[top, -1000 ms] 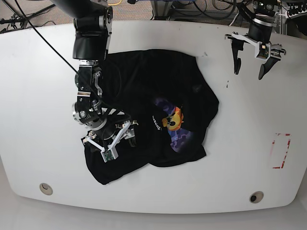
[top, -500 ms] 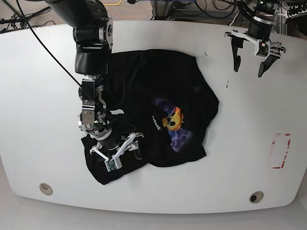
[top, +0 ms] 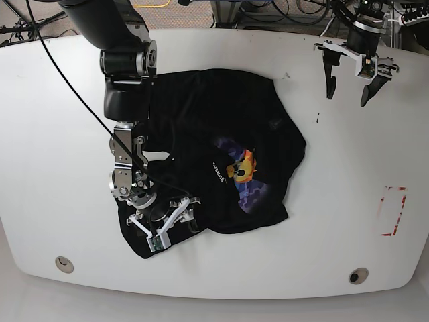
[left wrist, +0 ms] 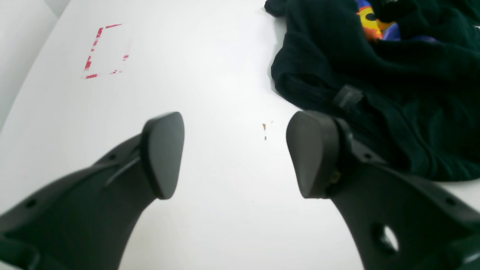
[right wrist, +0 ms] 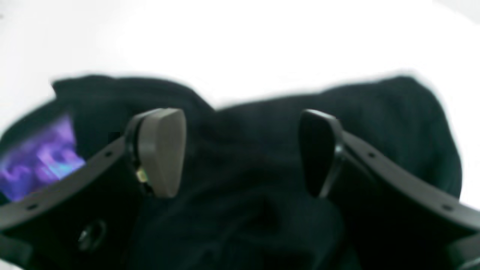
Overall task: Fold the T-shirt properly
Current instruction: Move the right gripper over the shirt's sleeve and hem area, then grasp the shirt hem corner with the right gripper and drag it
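Note:
The black T-shirt (top: 221, 154) lies crumpled on the white table (top: 53, 134), its yellow-orange face and purple-blue print (top: 244, 176) turned up. My right gripper (top: 166, 221) hovers open over the shirt's front-left lobe. In the right wrist view its fingers (right wrist: 161, 153) straddle dark folds of the T-shirt (right wrist: 255, 195), with nothing pinched between them in the right gripper (right wrist: 240, 153). My left gripper (top: 347, 99) hangs open over bare table at the far right, apart from the cloth. In its own view the left gripper (left wrist: 236, 155) shows the T-shirt (left wrist: 405, 97) off to the right.
A red dashed rectangle (top: 393, 211) is marked on the table at the right, also the red rectangle (left wrist: 107, 50) in the left wrist view. Two round holes (top: 64, 263) (top: 358, 276) sit near the front edge. Cables and gear lie beyond the far edge.
My right gripper has slid toward the table's front over the shirt's left lobe, and its jaws have narrowed slightly. The left gripper has barely moved.

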Action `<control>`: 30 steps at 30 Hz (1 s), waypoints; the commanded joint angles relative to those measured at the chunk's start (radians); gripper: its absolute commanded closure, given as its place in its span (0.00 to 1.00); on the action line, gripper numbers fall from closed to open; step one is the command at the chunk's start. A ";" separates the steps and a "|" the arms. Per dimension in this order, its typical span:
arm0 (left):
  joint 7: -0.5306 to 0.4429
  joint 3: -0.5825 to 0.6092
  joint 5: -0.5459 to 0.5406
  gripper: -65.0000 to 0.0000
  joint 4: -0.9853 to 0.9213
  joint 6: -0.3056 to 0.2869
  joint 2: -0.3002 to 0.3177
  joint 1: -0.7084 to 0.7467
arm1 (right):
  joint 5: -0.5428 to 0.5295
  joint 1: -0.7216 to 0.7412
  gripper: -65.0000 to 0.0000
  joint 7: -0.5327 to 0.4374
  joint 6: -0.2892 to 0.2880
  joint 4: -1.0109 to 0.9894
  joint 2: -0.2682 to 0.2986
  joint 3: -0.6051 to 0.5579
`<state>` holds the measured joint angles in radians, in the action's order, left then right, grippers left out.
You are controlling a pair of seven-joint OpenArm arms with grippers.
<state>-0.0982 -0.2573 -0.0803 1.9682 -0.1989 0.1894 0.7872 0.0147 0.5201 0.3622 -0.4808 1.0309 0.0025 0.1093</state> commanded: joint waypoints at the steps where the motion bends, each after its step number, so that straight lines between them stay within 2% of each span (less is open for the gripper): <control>1: -0.030 -0.006 -0.012 0.35 0.018 0.005 0.004 0.006 | -0.025 0.051 0.30 -0.004 -0.044 0.029 -0.005 0.001; 4: -0.030 -0.008 -0.014 0.35 0.015 0.004 0.003 0.003 | -0.035 0.071 0.30 0.037 -0.098 0.050 -0.010 0.008; 8: -0.028 -0.008 -0.013 0.35 0.017 0.005 0.004 0.004 | -0.045 0.082 0.30 0.062 -0.134 0.047 -0.013 0.016; 18: -0.026 -0.005 -0.011 0.35 0.024 0.005 0.003 -0.001 | -0.025 0.094 0.31 0.052 -0.116 -0.061 -0.022 0.000; 30: -0.021 -0.014 -0.013 0.35 0.015 0.007 0.005 -0.001 | -0.029 0.087 0.31 0.066 -0.149 -0.116 0.002 0.011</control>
<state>-0.0948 -0.2634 -0.0837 1.9690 -0.1986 0.1894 0.7807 0.0002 0.5755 0.4492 -0.6216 0.9058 -0.0044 0.1181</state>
